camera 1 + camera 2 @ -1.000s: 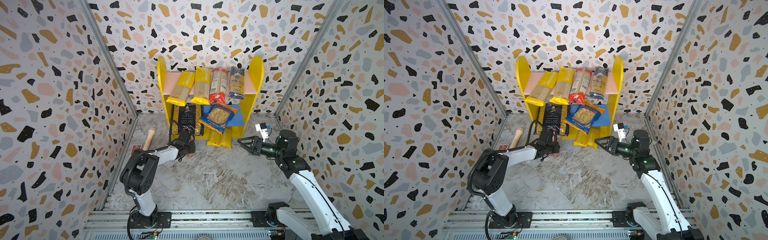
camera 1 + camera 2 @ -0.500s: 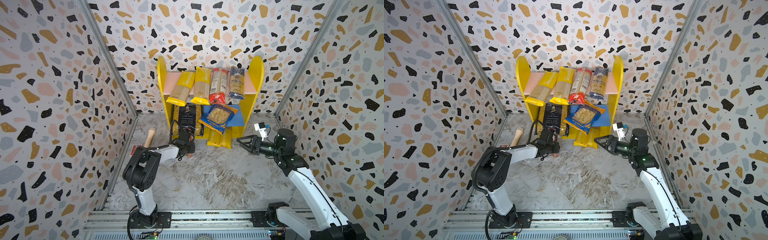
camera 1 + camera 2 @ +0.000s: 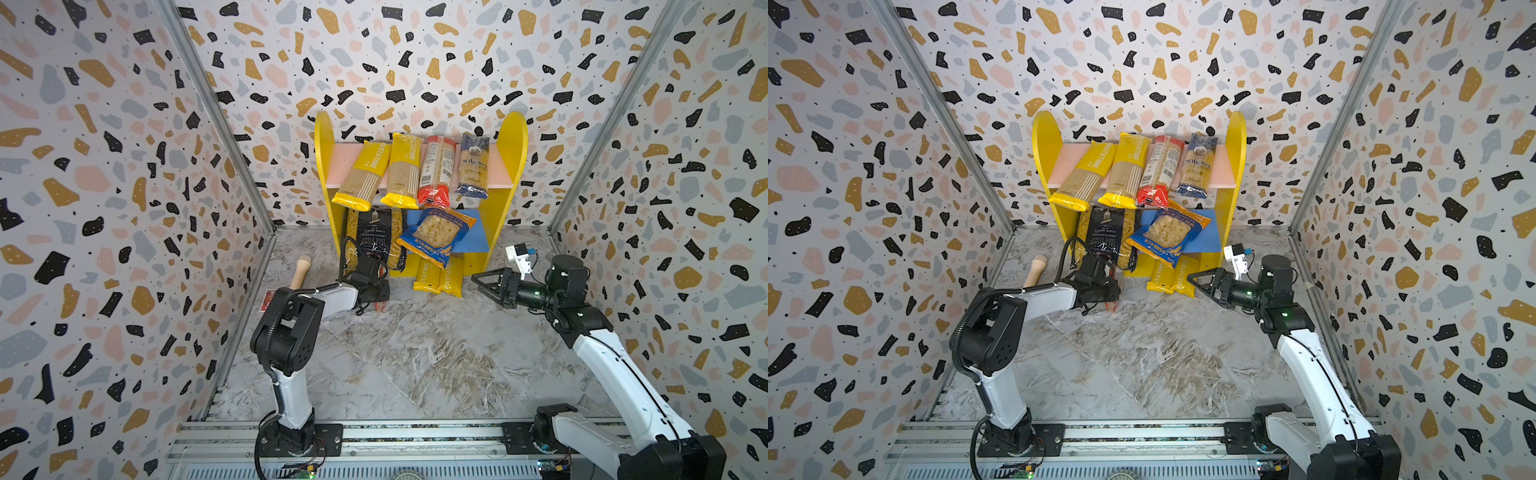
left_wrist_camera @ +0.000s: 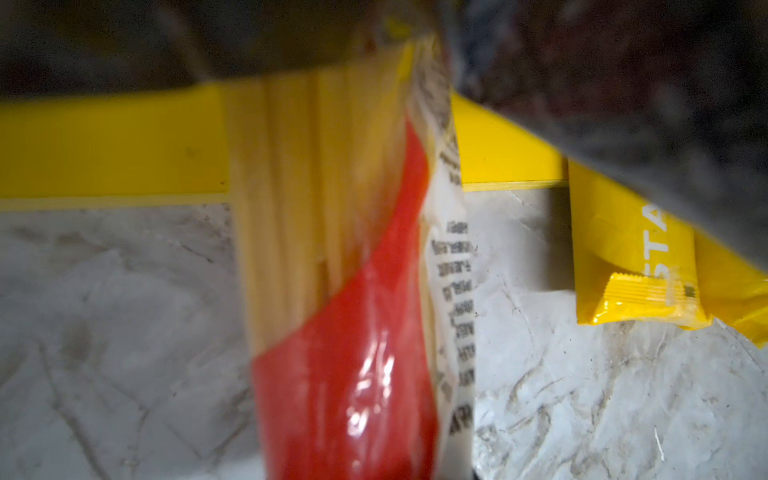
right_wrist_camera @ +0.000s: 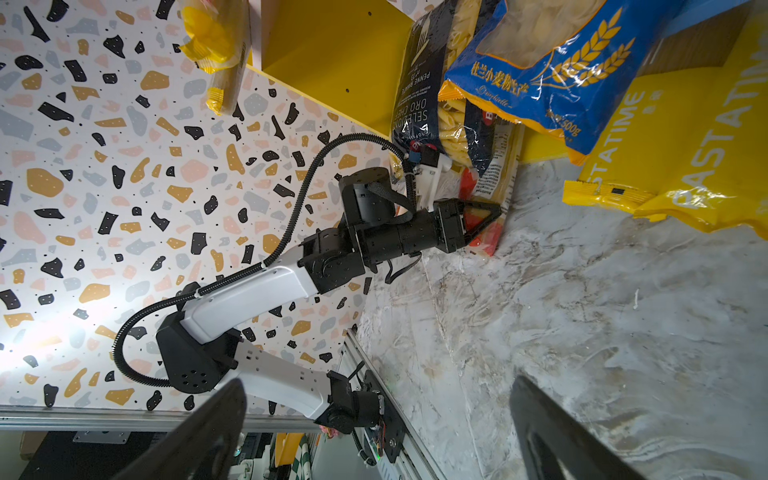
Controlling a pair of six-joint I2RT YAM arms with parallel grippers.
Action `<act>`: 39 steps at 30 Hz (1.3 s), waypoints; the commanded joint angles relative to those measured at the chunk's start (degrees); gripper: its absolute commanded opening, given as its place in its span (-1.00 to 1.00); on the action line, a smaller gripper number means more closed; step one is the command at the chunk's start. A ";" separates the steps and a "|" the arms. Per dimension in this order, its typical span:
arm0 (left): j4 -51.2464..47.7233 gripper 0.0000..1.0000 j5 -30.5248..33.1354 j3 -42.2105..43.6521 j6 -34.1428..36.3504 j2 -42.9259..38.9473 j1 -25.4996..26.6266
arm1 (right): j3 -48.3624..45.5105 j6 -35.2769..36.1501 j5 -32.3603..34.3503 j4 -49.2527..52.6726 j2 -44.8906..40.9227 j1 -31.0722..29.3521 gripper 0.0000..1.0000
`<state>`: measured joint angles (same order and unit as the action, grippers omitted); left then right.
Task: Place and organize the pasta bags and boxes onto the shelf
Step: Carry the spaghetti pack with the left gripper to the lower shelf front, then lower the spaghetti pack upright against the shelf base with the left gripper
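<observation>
My left gripper (image 3: 376, 291) is low on the floor before the shelf (image 3: 513, 137), shut on a red-ended spaghetti pack (image 4: 353, 374); the right wrist view shows its fingers clamped on that pack (image 5: 492, 241). The pack's far end reaches over the yellow base strip (image 4: 104, 149), under the black penne bag (image 3: 374, 237). The pink board holds two yellow PASTATIME packs (image 3: 361, 174), another red-ended pack (image 3: 436, 170) and a dark-blue ankara pack (image 3: 471, 166). A blue-orange bag (image 3: 436, 232) overhangs the blue board. My right gripper (image 3: 484, 282) stands open and empty, right of the shelf.
Two more yellow packs (image 3: 438, 278) lean on the floor against the shelf base. A beige wooden stick (image 3: 301, 272) and a small red card box (image 3: 266, 300) lie by the left wall. Patterned walls close three sides; a metal rail (image 3: 415, 432) runs along the front.
Hardly anything. The left arm's elbow has edged slightly toward the shelf with the pack still gripped. The right gripper stays open in nearly the same spot.
</observation>
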<state>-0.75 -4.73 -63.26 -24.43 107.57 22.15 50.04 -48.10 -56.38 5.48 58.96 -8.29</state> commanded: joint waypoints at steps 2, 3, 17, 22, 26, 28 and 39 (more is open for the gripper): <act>11.09 -0.20 2.01 -4.61 -2.50 -1.33 -3.46 | 3.11 0.37 -1.33 -1.79 -0.34 0.21 0.98; 10.66 -0.17 2.09 -4.57 -2.52 -1.56 -3.39 | 3.13 0.40 -1.36 -1.89 -0.42 0.27 0.98; 6.39 0.04 1.30 4.24 -4.94 -11.75 -3.46 | 2.21 0.03 -1.76 -1.24 -3.12 0.21 0.98; 4.90 0.04 1.89 11.29 -5.34 -18.67 -3.19 | 2.34 0.36 -1.54 -0.26 -4.59 0.20 0.98; 4.28 0.06 2.82 17.16 -6.01 -23.54 -1.82 | 1.75 0.30 -1.55 0.02 -5.50 0.03 0.98; 5.13 0.06 2.89 20.23 -6.52 -24.78 -0.63 | 1.31 0.08 -1.30 -0.04 -6.03 -0.07 0.98; 12.17 -0.42 7.21 24.66 -8.82 -18.78 7.56 | 0.56 0.49 0.04 1.75 -8.30 -0.72 0.98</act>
<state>7.25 -0.21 -38.06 -32.80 87.05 29.80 50.74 -48.12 -56.77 6.11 52.23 -8.71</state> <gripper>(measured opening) 0.306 0.990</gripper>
